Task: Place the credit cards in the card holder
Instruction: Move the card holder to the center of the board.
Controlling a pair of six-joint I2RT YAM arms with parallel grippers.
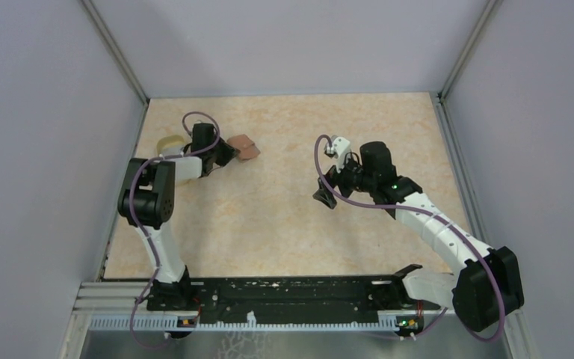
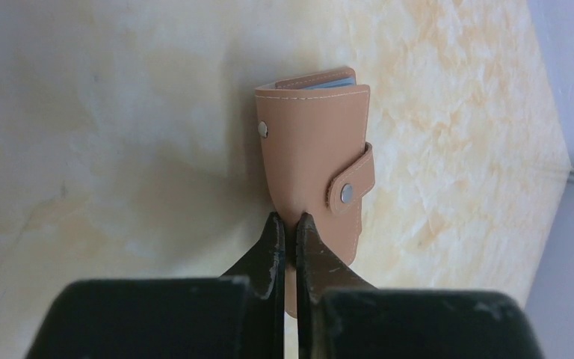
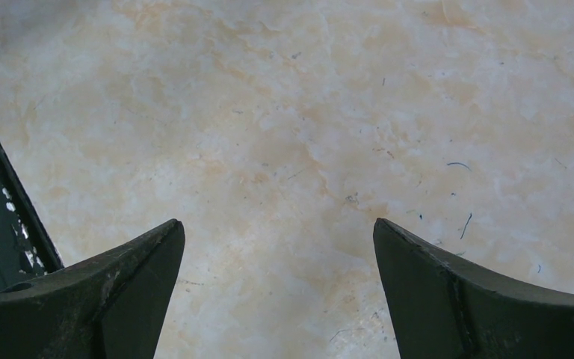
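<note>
left gripper (image 2: 290,218) pinches the holder (image 2: 310,142) by its near edge, probably to steady it for cards, right gripper (image 3: 278,232) idles spread wide over the desk (image 3: 284,112)

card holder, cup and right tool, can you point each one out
card holder (image 2: 310,142): left wrist view, middle of its brown cover
cup (image 1: 166,142): top view, visible part of its rim
right tool (image 3: 279,232): right wrist view, midway between its open tips
</note>
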